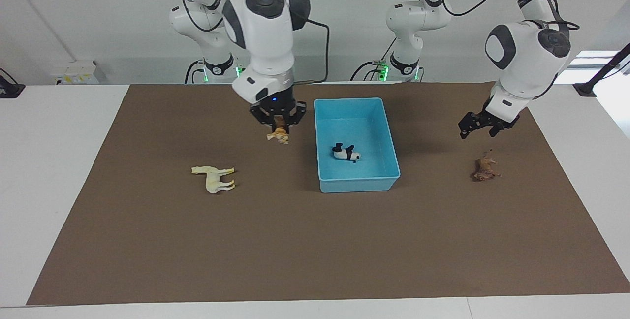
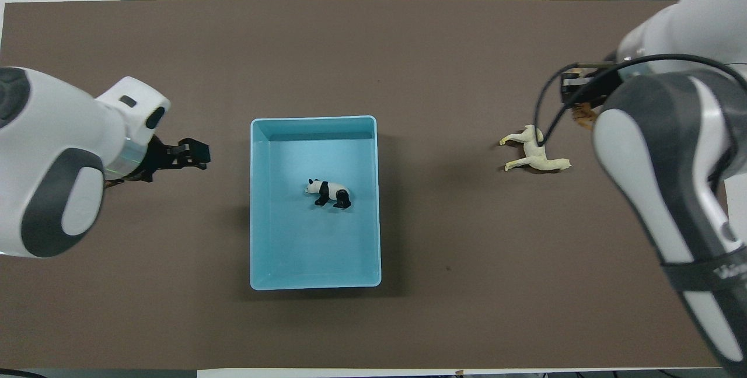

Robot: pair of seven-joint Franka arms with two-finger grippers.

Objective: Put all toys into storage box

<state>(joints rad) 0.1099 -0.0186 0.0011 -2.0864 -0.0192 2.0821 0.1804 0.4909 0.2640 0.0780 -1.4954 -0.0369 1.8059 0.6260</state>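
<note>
– What did the facing view show, and how many of each thing?

– One light blue storage box (image 1: 359, 184) sat in the upper middle of the frame on a brown mat (image 1: 315, 250). There were four toys. One panda (image 1: 345, 153) lay inside the box. One cream horse (image 1: 214, 179) lay on the mat, mid-height in the frame, toward the right arm's end. One brown lion (image 1: 486, 169) lay on the mat toward the left arm's end.

– And the fourth?

– One tiger (image 1: 278, 135) hung clamped in the right gripper (image 1: 278, 124). It was off the mat, just beside the box wall at the right arm's end.

– The other tool?

– The left gripper (image 1: 479, 131) was raised over the mat just above the lion in the frame. Its fingers were apart and it held nothing.

– And from overhead?

– The one box (image 2: 315, 284) filled the centre of the frame, with the panda (image 2: 328, 192) near its middle. The horse (image 2: 534, 154) lay well apart from it. Just above the horse in the frame was the right gripper (image 2: 579, 87), closed on the tiger (image 2: 582, 114). Only a scrap of the tiger showed.

– So three toys there?

– Three that I could make out. The left gripper (image 2: 189, 153) was beside the box, spread and empty.
</note>
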